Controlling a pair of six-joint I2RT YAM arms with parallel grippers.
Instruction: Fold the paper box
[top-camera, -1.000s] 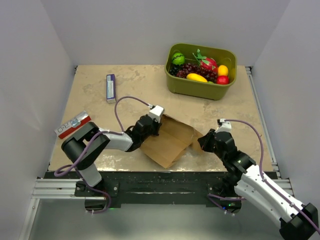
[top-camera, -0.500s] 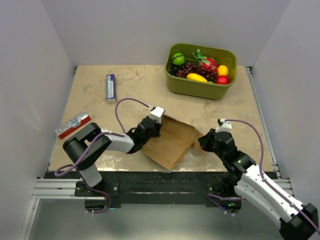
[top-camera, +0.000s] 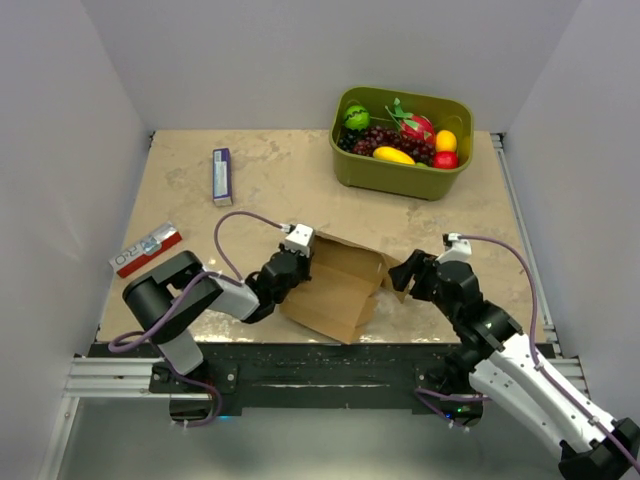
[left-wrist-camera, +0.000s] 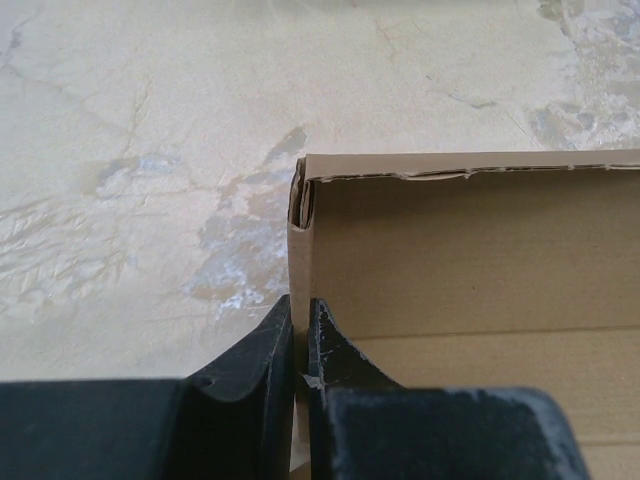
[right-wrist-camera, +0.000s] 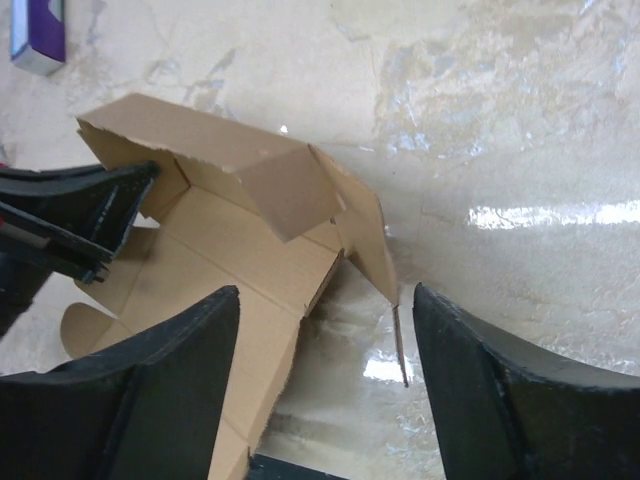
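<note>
**Top external view: paper box (top-camera: 345, 285) nipped at its left side, right tool (top-camera: 408, 272) spread at its right**

Farthest left, a small red-and-white box (top-camera: 147, 249) lies by the left edge of the tabletop (top-camera: 270, 165). A slim purple-and-white box (top-camera: 222, 176) lies farther back, well apart from it.

Next comes the left tool (top-camera: 296, 272), reaching in low from the near left. In the left wrist view its fingers (left-wrist-camera: 262, 345) are drawn narrow, with the box's raised left wall pinched between them just below its torn top corner.

The brown cardboard box sits near the middle of the tabletop, close to the near edge and between the two tools. It is only partly formed, with its panels open upward and creased.

At its right end the right tool stands with its jaws wide. The right wrist view shows a raised end flap in the gap between them, gripped by neither finger (right-wrist-camera: 170, 370).

At the back, right of the middle, a green bin (top-camera: 395, 172) holds fruit, well apart from the box.
</note>
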